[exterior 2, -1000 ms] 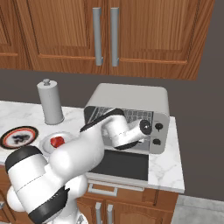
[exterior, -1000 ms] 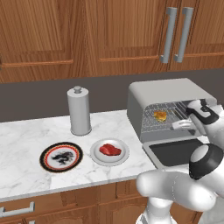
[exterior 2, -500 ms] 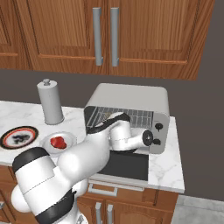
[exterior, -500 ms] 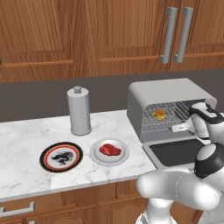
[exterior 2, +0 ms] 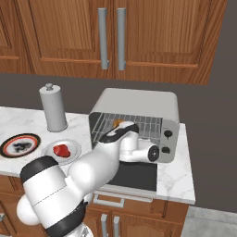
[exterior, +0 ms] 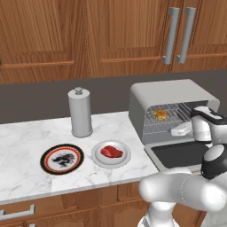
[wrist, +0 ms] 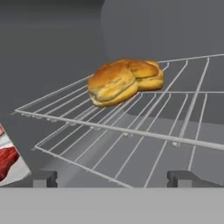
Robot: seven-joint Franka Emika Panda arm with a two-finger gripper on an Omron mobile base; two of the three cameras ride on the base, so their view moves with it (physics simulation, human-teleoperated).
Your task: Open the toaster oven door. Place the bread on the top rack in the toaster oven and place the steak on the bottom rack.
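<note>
Dark finger tips of the gripper [wrist: 111, 178] stand spread wide at the foot of the hand view, with nothing between them. Just beyond them lies the top rack [wrist: 144, 118], bearing the bread [wrist: 124, 81] toward its back left; under it the bottom rack [wrist: 87, 153] runs bare. At this view's left edge a sliver of the steak [wrist: 5, 162] shows on its white plate [wrist: 17, 168].

Left base view: the toaster oven [exterior: 170, 95] stands open on the marble counter [exterior: 26, 133], its door [exterior: 179, 153] let down flat in front. The bread sits inside on the upper wire shelf, and the white hand reaches in at the mouth. To the left, well apart from the oven, the steak rests on the white plate, beside a dark patterned plate [exterior: 62, 159] and a grey canister [exterior: 80, 113].

Right base view: the oven's side knobs [exterior 2: 166, 141] show. The arm crosses the lowered door and covers much of the opening.
</note>
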